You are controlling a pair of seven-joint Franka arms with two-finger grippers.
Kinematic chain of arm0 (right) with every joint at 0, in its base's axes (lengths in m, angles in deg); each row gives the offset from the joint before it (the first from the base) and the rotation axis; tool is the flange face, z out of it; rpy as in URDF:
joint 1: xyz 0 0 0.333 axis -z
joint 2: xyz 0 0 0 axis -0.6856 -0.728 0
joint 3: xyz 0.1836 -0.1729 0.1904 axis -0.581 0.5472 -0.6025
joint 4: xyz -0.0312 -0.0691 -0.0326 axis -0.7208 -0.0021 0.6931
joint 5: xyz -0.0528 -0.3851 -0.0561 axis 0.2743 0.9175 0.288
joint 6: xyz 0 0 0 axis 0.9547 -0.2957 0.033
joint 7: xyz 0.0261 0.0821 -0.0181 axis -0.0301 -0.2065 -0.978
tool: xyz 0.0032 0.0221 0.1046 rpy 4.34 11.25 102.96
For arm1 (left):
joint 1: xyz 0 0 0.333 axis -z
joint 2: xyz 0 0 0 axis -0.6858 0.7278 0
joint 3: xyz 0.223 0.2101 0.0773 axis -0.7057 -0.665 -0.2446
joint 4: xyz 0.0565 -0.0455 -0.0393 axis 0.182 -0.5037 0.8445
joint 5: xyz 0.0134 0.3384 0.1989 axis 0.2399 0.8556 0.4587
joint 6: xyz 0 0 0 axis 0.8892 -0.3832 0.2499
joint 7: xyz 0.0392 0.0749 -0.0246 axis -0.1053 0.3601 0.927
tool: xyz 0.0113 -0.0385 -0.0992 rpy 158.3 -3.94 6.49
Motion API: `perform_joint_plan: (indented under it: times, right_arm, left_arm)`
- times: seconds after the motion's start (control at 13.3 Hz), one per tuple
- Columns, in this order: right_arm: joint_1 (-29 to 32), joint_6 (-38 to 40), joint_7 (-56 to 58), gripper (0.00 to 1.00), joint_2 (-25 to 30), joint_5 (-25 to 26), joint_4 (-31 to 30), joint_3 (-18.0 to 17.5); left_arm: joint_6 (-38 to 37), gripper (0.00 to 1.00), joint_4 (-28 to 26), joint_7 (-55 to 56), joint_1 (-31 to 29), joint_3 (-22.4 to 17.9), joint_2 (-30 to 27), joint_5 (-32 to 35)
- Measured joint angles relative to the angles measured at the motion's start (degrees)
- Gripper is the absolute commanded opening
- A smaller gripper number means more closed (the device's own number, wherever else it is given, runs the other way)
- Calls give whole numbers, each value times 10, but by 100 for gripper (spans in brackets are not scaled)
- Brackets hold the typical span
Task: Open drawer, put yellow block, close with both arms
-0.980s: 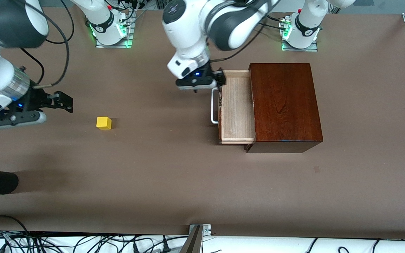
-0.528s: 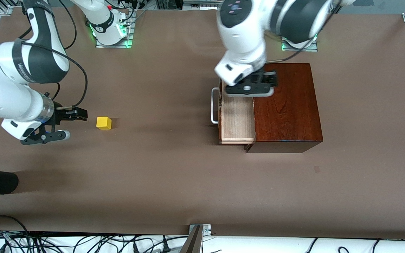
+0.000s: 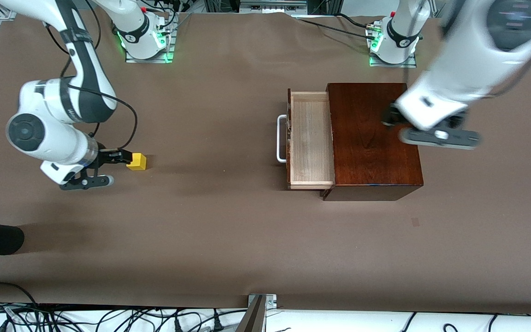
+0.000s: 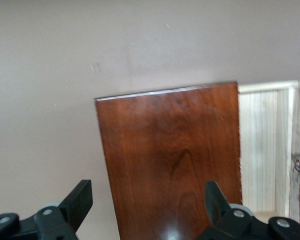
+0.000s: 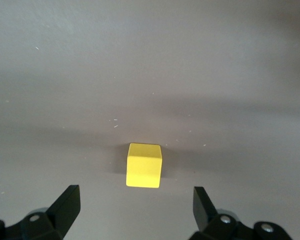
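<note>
Between spread right gripper (image 5: 135, 207) fingers (image 5: 67, 202), yellow block (image 5: 144, 165), unobstructed unlike front view.

Left gripper (image 3: 431, 131) is motion-blurred in the front view. Drawer (image 4: 270, 145) is cut off by the left wrist view's edge. Both wrist views crop the gripper bodies.

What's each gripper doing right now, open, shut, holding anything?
Left gripper: open, empty, over the wooden box.
Right gripper: open, empty, at the yellow block, not gripping it.
</note>
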Motion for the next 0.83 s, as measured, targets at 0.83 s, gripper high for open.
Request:
perform_joint_plan:
  times: [0.83]
  right_arm:
    - [0, -283, -9, 100, 13, -10, -219, 1]
  left_arm:
    - [114, 100, -202, -10, -122, 45, -130, -7]
